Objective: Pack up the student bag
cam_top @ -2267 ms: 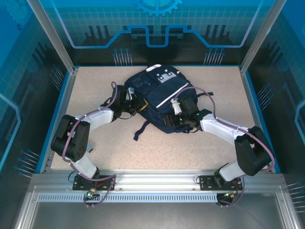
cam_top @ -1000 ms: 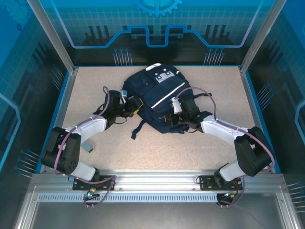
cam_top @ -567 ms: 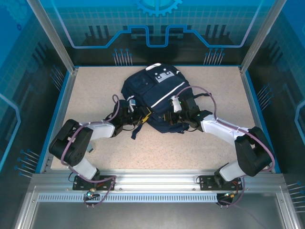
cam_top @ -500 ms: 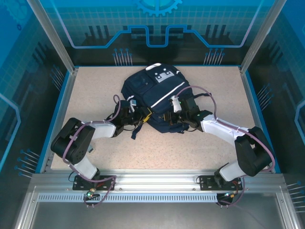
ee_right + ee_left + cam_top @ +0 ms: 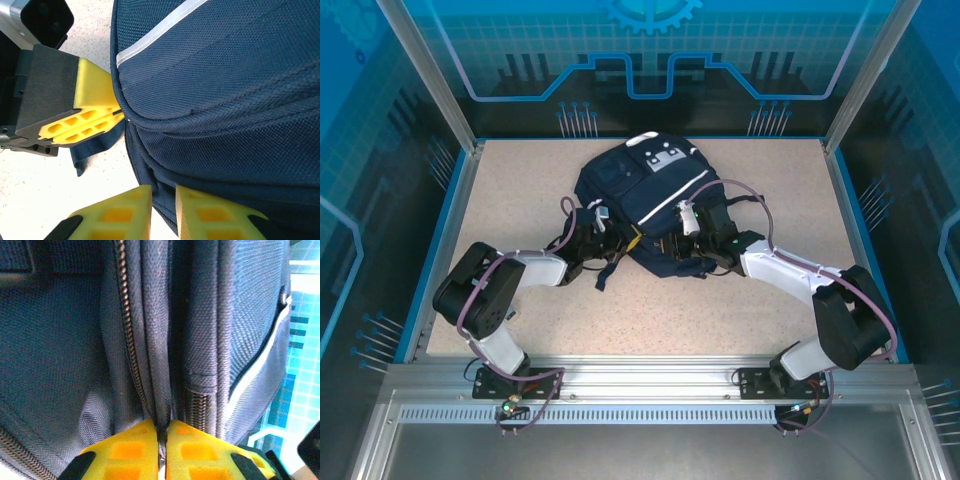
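The student bag (image 5: pixel 650 195), navy blue with a white stripe, lies flat on the table at the middle back. My left gripper (image 5: pixel 620 243) is at the bag's near left edge, shut on a fold of bag fabric (image 5: pixel 161 390) beside a zipper (image 5: pixel 127 335). Its yellow fingers (image 5: pixel 90 120) also appear in the right wrist view, pressed against the bag's edge. My right gripper (image 5: pixel 678 248) is at the bag's near edge; its jaws (image 5: pixel 163 200) stand slightly apart around the bag's bottom seam, not pinching it.
A loose dark strap (image 5: pixel 608 273) trails from the bag toward the near side. The speckled table (image 5: pixel 720 310) is walled by blue panels with metal posts (image 5: pixel 435 85) at the back corners. Open tabletop lies in front of the bag.
My left gripper shifted a little at the bag's near left edge and stayed shut. My right gripper's jaws have moved closer together.
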### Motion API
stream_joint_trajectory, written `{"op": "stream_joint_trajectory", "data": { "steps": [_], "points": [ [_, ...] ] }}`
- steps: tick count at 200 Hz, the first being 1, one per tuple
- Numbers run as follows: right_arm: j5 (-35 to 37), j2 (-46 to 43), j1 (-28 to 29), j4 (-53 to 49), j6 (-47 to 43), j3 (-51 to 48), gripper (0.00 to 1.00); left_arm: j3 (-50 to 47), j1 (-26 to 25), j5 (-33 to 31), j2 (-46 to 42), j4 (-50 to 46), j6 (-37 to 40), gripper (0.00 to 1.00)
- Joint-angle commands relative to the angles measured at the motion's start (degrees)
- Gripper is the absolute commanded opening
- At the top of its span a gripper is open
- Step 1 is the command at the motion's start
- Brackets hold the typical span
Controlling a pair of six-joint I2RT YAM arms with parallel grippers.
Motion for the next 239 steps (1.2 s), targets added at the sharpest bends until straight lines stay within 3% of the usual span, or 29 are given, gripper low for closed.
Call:
{"op": "stream_joint_trajectory", "data": {
  "steps": [1, 42, 89, 113, 147, 239],
  "points": [
    [1.6, -0.6, 0.8, 1.5, -0.1, 1.1, 0.28, 2.7, -0.6, -0.1, -1.9, 1.8, 0.3, 0.04],
    [2.7, -1.2, 0.7, -0.2, -1.3, 0.4, 0.50, 3.9, -0.5, -0.6, -6.4, -2.9, 2.0, 0.00],
    [1.1, 1.2, 0.3, -0.5, -0.1, 1.6, 0.63, 6.0, -0.5, -0.6, -8.5, -6.5, 3.7, 0.00],
    [-0.9, 2.9, -0.1, 0.5, -0.4, 3.8, 0.60, 6.2, -0.5, -0.4, -8.1, -6.6, 3.6, 0.00],
    [-2.4, 5.4, 0.0, 0.5, -1.3, 5.7, 0.46, 6.2, -0.6, -0.5, -8.0, -6.8, 3.7, 0.00],
    [2.7, 7.8, 2.4, -3.5, -8.4, 5.7, 0.38, 7.2, -0.5, -0.2, -8.0, -8.3, 4.4, 0.00]
  ]
}}
